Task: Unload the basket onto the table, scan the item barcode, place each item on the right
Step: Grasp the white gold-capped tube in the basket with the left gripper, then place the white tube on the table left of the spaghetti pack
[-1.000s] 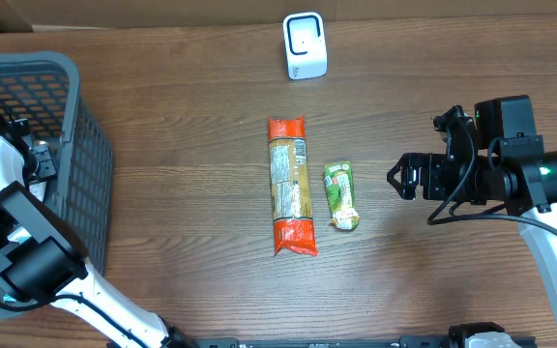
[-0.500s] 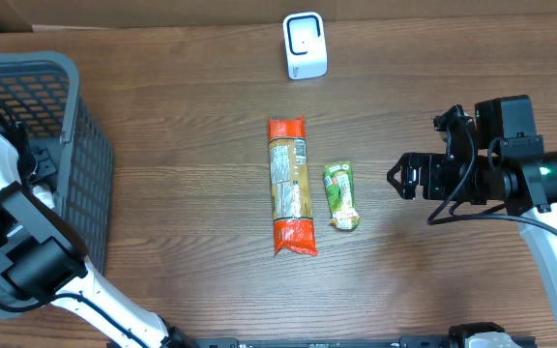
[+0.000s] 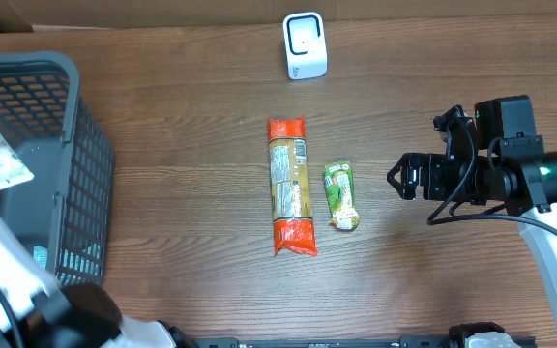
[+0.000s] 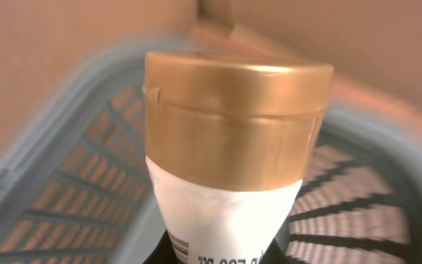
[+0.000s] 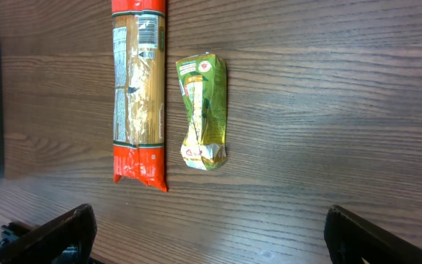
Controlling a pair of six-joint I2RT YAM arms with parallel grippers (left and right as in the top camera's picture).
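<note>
A: Item one, the task's article?
B: White tube (image 4: 222, 209) with a gold flip cap (image 4: 237, 117). Held by the left gripper (image 4: 215, 255), whose dark fingers (image 4: 160, 258) are clamped narrow on the tube's lower body. The cap end points toward the wrist camera. A sliver of barcode (image 4: 180, 249) shows on the white body just above the grip.

A: Location?
B: Raised above the grey mesh basket (image 3: 85, 145) at the left edge of the desk (image 3: 191, 126). From overhead, the tube appears as a pale shape over the basket's interior. It is well apart from the scanner.

A: Item two, the scanner?
B: Small white upright scanner (image 3: 305, 45), at the far middle of the desk, nothing touching it.

A: Item three, the right gripper?
B: The right gripper (image 3: 402, 179) hangs over the right side of the desk with its fingers (image 5: 61, 235) spread wide, holding nothing.

A: Other stock on the desk?
B: One long pasta packet (image 3: 291, 186) with red ends, lying flat at centre. One crumpled green sachet (image 3: 340, 194), lying just beside the packet on the side nearer the right gripper, apart from it. Both lie between the basket and the right gripper.
</note>
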